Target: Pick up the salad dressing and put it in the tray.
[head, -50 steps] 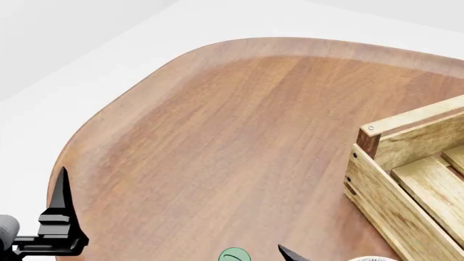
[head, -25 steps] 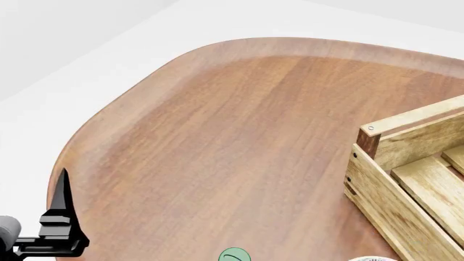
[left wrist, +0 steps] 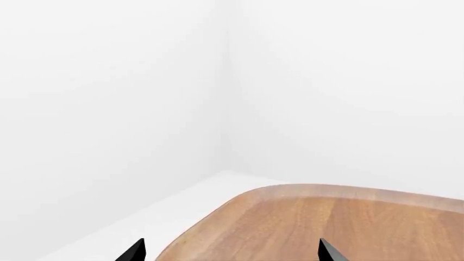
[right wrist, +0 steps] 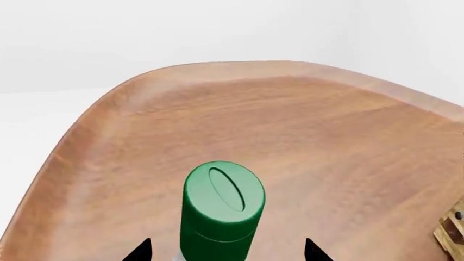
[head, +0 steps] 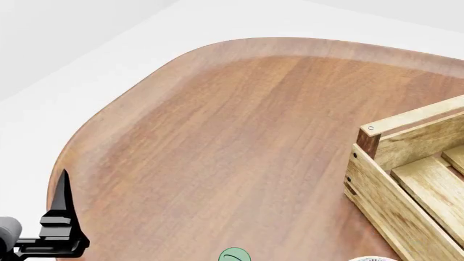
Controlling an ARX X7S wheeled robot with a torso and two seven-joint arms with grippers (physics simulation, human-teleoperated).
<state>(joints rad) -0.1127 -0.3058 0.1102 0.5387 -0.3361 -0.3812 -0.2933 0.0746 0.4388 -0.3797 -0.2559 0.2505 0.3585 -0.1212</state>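
While the salad dressing (right wrist: 221,209) stands upright on the brown table (head: 239,141), its wide green cap rising between two black fingertips in the right wrist view, the right gripper (right wrist: 226,251) sits with its jaws spread to either side of the bottle, clear of the cap on both flanks and closed on nothing. That straddling placement reads as the line-up for a grasp: the cap sits roughly centred in the gap, so the jaws could close on the bottle from both sides at once, though its white body lies mostly below the edge of that view. From the head camera only a sliver of the green cap (head: 233,255) shows at the table's near edge, with the tray (head: 377,179) well apart from it towards the table's right side, its light slats and a dark corner post facing the bottle and its open top ready to receive it. The left gripper (left wrist: 230,251) holds off over the table's left rim, its two tips wide apart and empty, apparently parked out of the way so the right arm can work alone. The bottle is not yet lifted.
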